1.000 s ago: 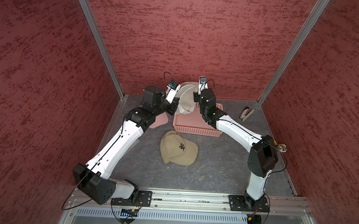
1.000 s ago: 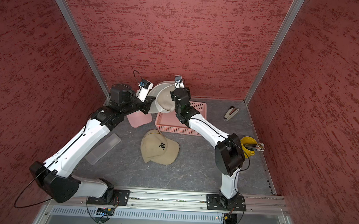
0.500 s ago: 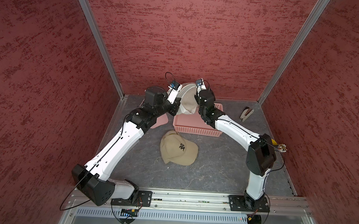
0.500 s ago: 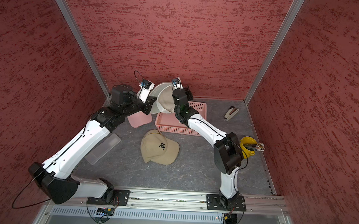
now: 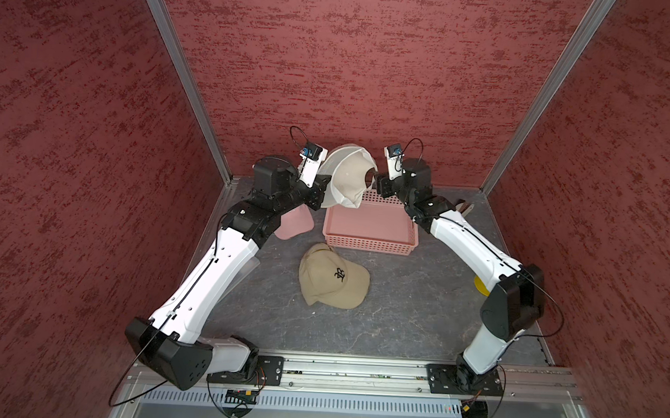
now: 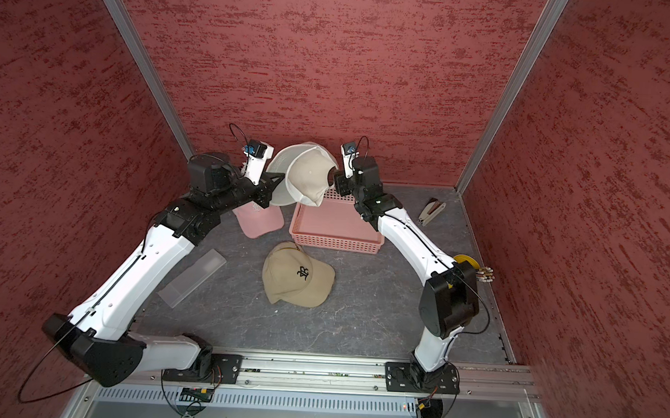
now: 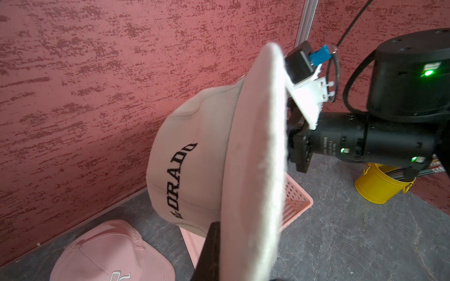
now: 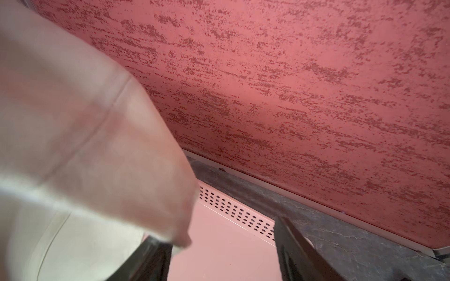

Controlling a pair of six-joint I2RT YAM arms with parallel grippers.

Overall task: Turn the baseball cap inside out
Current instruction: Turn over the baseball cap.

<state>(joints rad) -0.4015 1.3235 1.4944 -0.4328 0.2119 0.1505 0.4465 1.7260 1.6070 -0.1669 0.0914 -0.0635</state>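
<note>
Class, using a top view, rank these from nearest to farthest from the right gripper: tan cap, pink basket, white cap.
1. white cap, held up right beside the right gripper.
2. pink basket, just beneath.
3. tan cap, mid-table, nearer the front.

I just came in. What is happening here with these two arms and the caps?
The left gripper is shut on the brim of a white cap and holds it up above the far end of the pink basket. The right gripper stands open just beside the cap's crown and grips nothing. The lettering on the crown faces outward, so the cap looks not yet turned. A tan cap and a pink cap lie on the table.
</note>
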